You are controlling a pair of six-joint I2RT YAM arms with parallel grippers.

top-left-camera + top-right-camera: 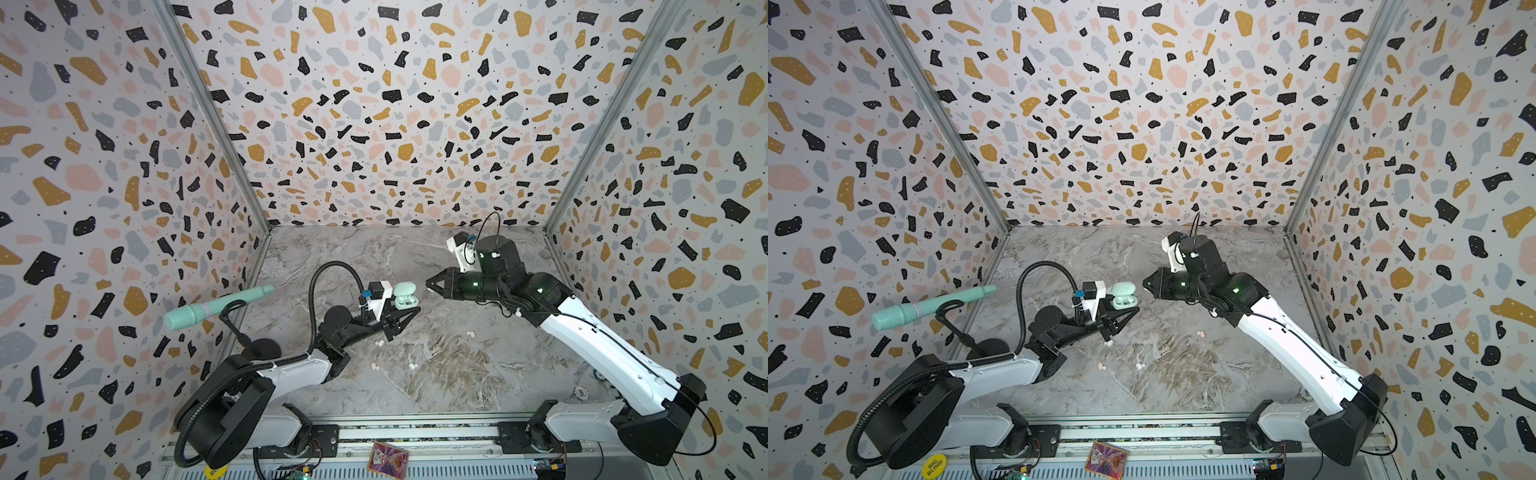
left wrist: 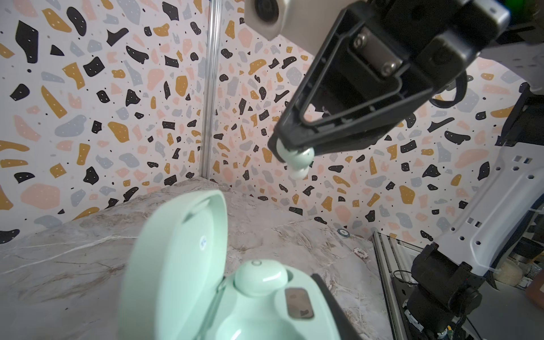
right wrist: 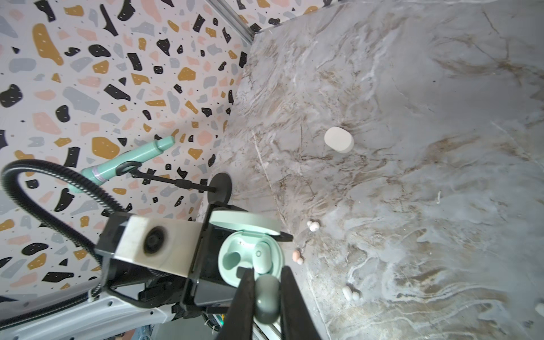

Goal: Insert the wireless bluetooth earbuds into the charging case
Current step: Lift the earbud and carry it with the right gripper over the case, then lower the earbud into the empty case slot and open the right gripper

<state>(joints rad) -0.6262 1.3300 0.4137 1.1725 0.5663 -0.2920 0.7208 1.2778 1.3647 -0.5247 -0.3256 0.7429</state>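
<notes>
My left gripper [image 1: 409, 312] [image 1: 1128, 314] is shut on the open mint charging case [image 1: 404, 296] [image 1: 1124, 296] [image 2: 259, 312] [image 3: 250, 256], held above the table with its lid up. One mint earbud [image 2: 260, 276] [image 3: 263, 256] sits in the case beside an empty slot [image 3: 231, 260]. My right gripper [image 1: 428, 285] [image 1: 1145, 285] [image 3: 266, 273] is shut on a second mint earbud [image 2: 295, 159] [image 3: 267, 300], a short way right of the case and apart from it. White earbuds [image 1: 379, 343] [image 1: 413, 366] [image 3: 350, 293] and pink earbuds [image 1: 374, 366] [image 1: 470, 333] [image 3: 297, 256] lie loose on the marble table.
A closed white case [image 3: 338, 139] lies on the table. A mint microphone [image 1: 216, 309] on a black stand leans at the left wall. Poker chips [image 1: 579, 391] [image 2: 360, 252] lie near the right arm's base. A card [image 1: 388, 457] rests on the front rail.
</notes>
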